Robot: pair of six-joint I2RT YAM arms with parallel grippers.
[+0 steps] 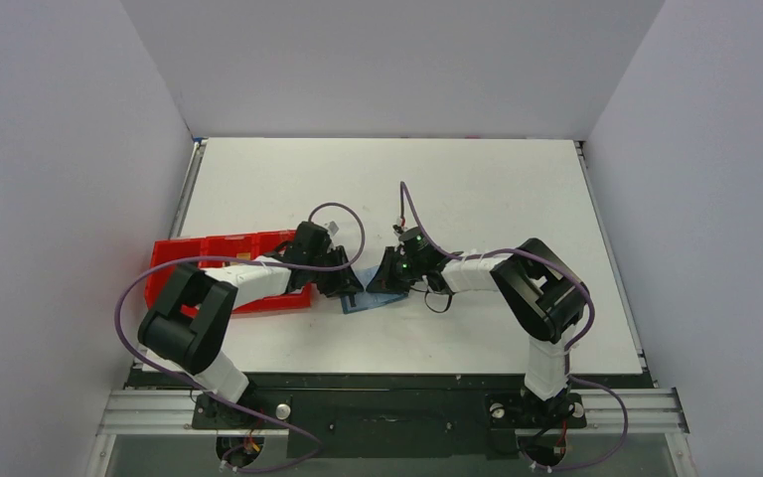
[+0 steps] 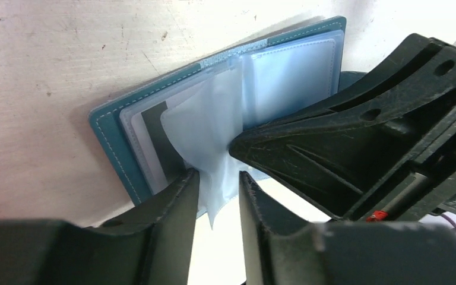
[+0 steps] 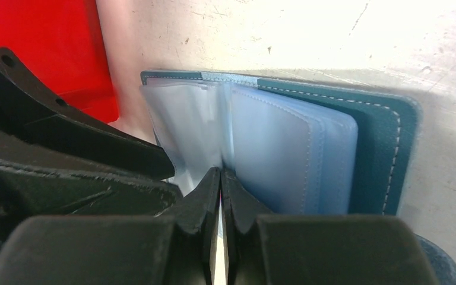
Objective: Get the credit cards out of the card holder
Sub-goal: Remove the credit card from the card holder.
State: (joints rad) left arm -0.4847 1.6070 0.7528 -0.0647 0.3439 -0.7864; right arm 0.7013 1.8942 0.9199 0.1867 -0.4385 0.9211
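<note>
The left fingers point(image 2: 175, 208) stood apart astride a clear sleeve point(image 2: 205, 130) of the card holder point(image 2: 110, 142). The right fingers point(image 3: 205, 202), closed, pressed at its fold. The pinch likely needed the dark card point(image 2: 154, 133), not plastic.

The teal card holder point(image 2: 110, 139) lies open on the desk point(image 1: 477, 199), toward 6 o'clock of centre, its clear sleeves point(image 3: 273, 154) fanned upward. A dark grey credit card point(image 2: 154, 133) shows inside one.

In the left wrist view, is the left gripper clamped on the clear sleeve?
No, the left gripper stands open, one finger on each side of the clear sleeve, with a gap showing.
</note>
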